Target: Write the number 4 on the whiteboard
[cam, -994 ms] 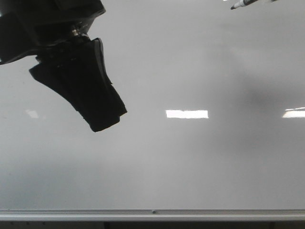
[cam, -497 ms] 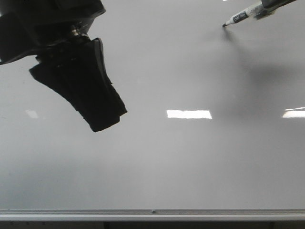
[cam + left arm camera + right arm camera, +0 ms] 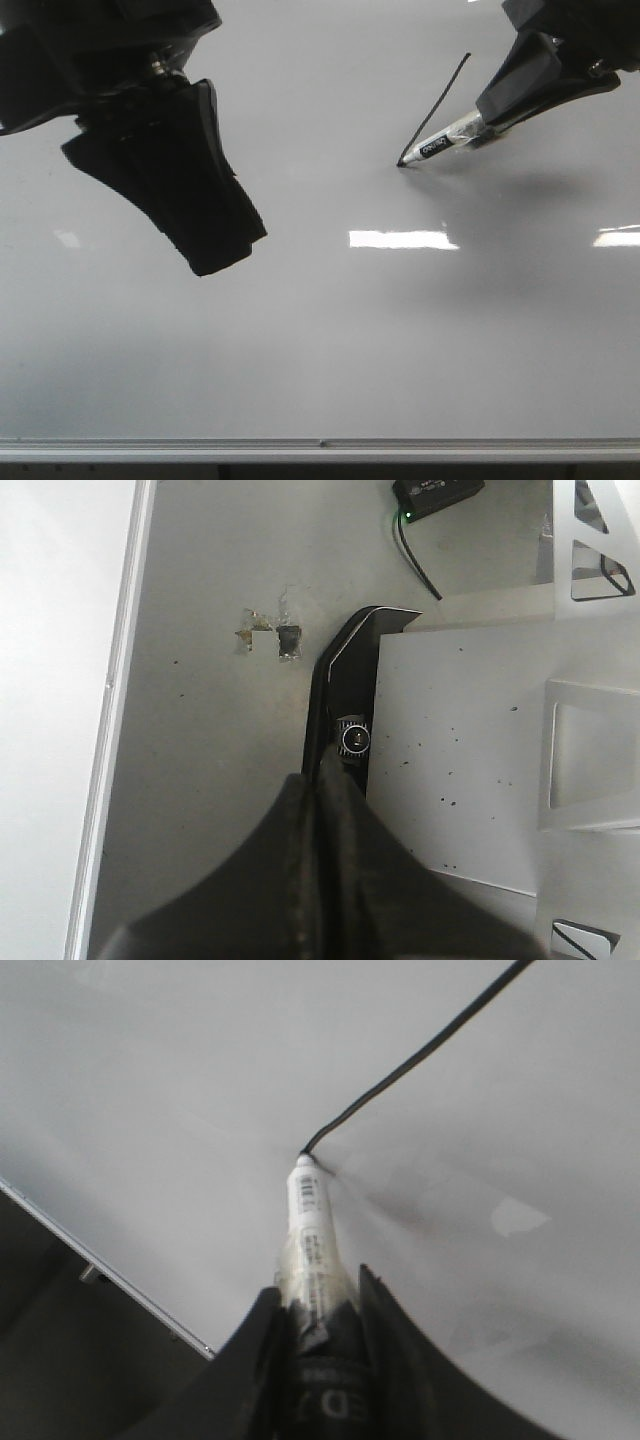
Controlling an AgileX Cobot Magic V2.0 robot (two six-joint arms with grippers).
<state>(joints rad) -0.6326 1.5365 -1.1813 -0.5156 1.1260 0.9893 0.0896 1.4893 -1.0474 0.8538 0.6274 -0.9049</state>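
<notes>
Black slanted stroke on the whiteboard ends at the marker clamped in the right pincer.

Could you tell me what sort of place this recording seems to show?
Probably a lab or test room, set up for writing. A large glossy whiteboard with a metal rail fills the front view, ceiling lights reflect in it, and the right gripper holds a marker to it.
</notes>
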